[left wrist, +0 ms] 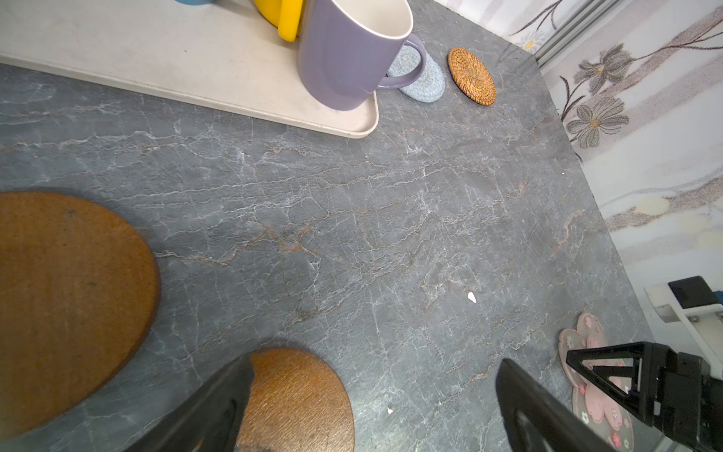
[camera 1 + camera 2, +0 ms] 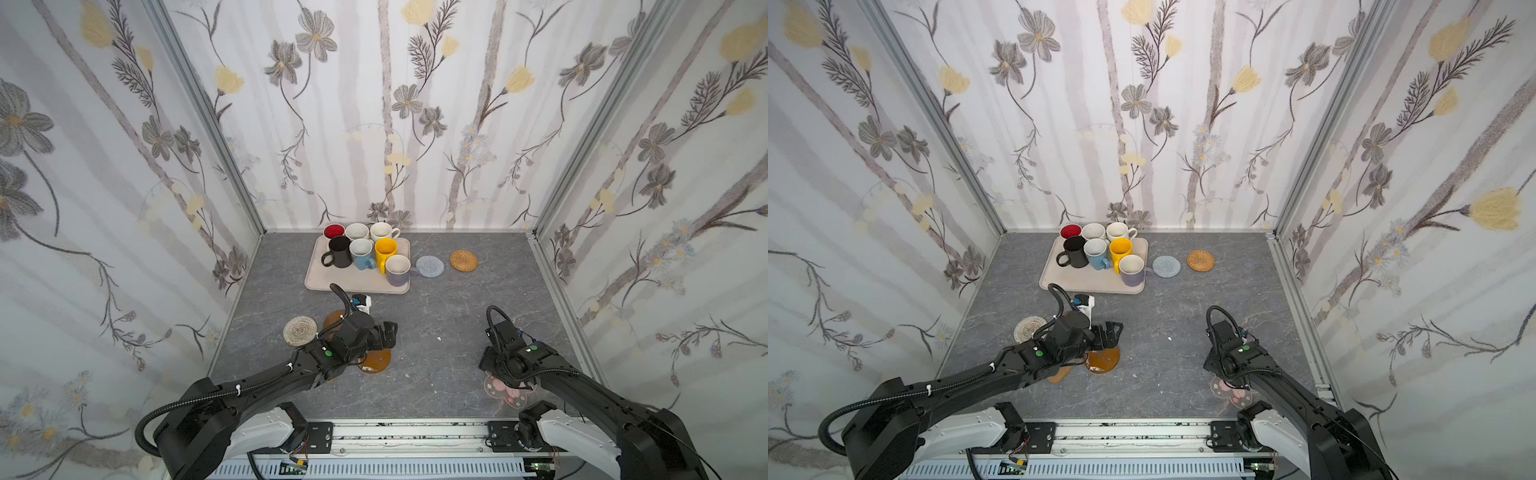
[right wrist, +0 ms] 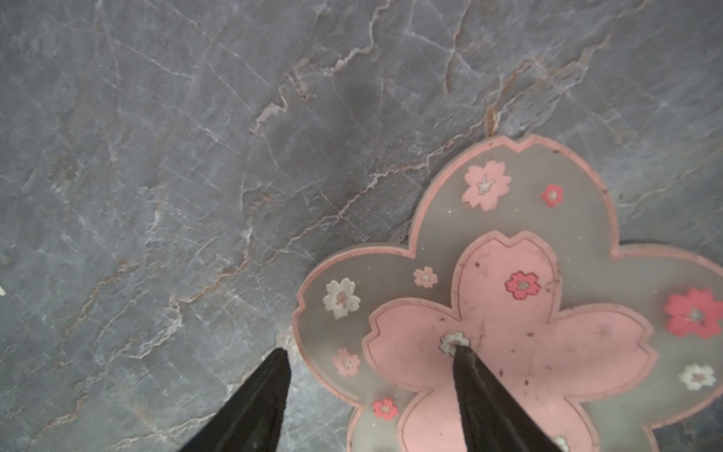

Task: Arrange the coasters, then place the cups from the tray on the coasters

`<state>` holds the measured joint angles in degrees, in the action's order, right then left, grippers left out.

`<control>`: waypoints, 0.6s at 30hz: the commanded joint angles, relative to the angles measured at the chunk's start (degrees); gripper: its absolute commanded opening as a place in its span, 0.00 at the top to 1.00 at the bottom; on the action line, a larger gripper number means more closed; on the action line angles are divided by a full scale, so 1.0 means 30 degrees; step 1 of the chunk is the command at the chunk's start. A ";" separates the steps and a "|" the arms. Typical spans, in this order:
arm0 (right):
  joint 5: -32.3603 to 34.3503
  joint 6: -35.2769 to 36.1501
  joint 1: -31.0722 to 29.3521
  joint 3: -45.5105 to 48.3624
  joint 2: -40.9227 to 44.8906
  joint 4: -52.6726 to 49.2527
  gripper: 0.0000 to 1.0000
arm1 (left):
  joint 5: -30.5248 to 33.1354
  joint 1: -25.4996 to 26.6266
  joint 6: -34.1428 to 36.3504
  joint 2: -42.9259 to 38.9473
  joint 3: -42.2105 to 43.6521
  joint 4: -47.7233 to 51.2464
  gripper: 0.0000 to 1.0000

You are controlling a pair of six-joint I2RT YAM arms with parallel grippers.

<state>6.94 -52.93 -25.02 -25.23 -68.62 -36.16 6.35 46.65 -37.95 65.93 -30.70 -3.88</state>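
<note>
Several cups stand on the beige tray [image 2: 332, 282] at the back; the lavender cup [image 2: 398, 271] [image 1: 348, 58] is at its near right corner. A pale blue crochet coaster [image 2: 430, 266] and a rattan coaster [image 2: 464, 260] lie right of the tray. My left gripper [image 1: 375, 391] [image 2: 388, 332] hovers open, one finger above an amber disc coaster [image 1: 305, 395] [image 2: 378, 360]. A second amber disc [image 1: 70, 305] lies beside it. My right gripper [image 3: 369, 360] [image 2: 487, 362] is open, straddling the edge of the flat pink-flower coaster [image 3: 508, 289] [image 2: 509, 390].
A whitish spiral coaster [image 2: 298, 330] lies near the left wall, beside my left arm. Floral walls close in the grey marbled table [image 2: 436, 316] on three sides. Small white chips [image 1: 472, 297] lie on the table between the arms.
</note>
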 commanded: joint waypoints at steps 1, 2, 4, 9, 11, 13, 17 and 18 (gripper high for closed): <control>-0.0262 -0.0067 0.0040 0.0076 -0.0565 0.1273 0.26 | 0.0052 -0.0040 -0.0147 0.0021 0.0095 -0.0814 0.00; -0.0262 -0.0017 0.0018 -0.0011 -0.0718 0.1299 0.25 | 0.0051 -0.0048 -0.0151 0.0023 0.0099 -0.0845 0.00; -0.0183 0.0129 0.0047 -0.0183 -0.1136 0.1229 0.24 | -0.0007 -0.0039 -0.0210 0.0054 0.0096 -0.0931 0.00; -0.0029 0.0444 0.0047 -0.0699 -0.2168 0.0854 0.27 | -0.0122 -0.0026 -0.0181 0.0091 0.0043 -0.1018 0.00; -0.0021 0.0474 0.0072 -0.1005 -0.2721 0.0626 0.29 | -0.0146 -0.0026 -0.0181 0.0056 0.0023 -0.1021 0.00; -0.0134 0.0574 0.0102 -0.1348 -0.3382 0.0362 0.32 | -0.0183 -0.0012 -0.0181 -0.0128 0.0026 -0.1051 0.00; 0.0025 0.0926 0.0192 -0.2037 -0.4604 -0.0058 0.38 | -0.0066 -0.0061 -0.0181 -0.0637 0.0240 -0.1138 0.00; 0.0112 0.0991 0.0224 -0.2169 -0.4836 -0.0121 0.40 | -0.0073 -0.0083 -0.0166 -0.0720 0.0298 -0.1166 0.00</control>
<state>7.16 -50.83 -24.58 -31.73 -80.88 -40.42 5.76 46.57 -38.04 64.51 -30.28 -5.50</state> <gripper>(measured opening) 0.617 0.998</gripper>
